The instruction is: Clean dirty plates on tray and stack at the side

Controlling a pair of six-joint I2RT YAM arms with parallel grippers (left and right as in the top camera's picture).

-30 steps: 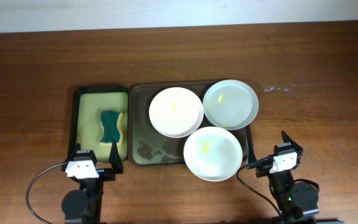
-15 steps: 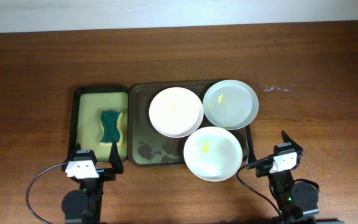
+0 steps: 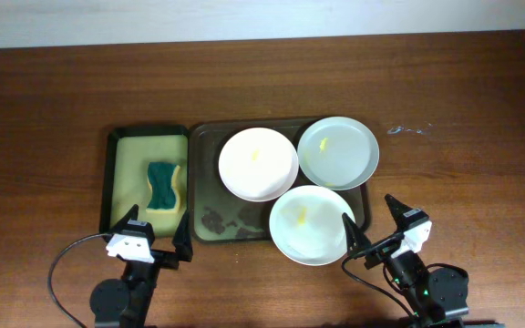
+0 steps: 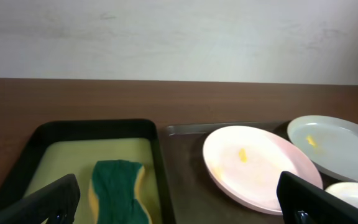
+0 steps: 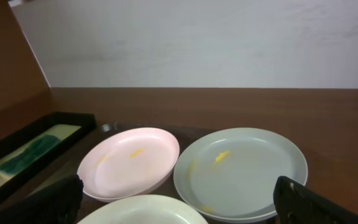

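Observation:
Three white plates lie on the dark tray [image 3: 210, 196]: one at back centre [image 3: 258, 164], one at back right [image 3: 337, 152], one at the front right [image 3: 312, 224], overhanging the tray's front edge. Each has a small yellow smear. My left gripper [image 3: 156, 232] is open and empty at the front edge, below the small tray. My right gripper [image 3: 375, 219] is open and empty just right of the front plate. The left wrist view shows the centre plate [image 4: 260, 165] and the back right plate [image 4: 337, 143]. The right wrist view shows all three plates [image 5: 129, 162], [image 5: 241, 171], [image 5: 145, 211].
A smaller black-rimmed tray [image 3: 121, 173] with a yellow-green inside stands left of the dark tray and holds a green and yellow sponge [image 3: 161, 187], also in the left wrist view [image 4: 118, 190]. Brown wet smears mark the dark tray's front left [image 3: 221, 220]. Small drops lie on the table at right [image 3: 408, 130].
Both grippers have stayed wide open. The right gripper has also turned and shifted a little left toward the front plate. Plates and sponge have not moved.

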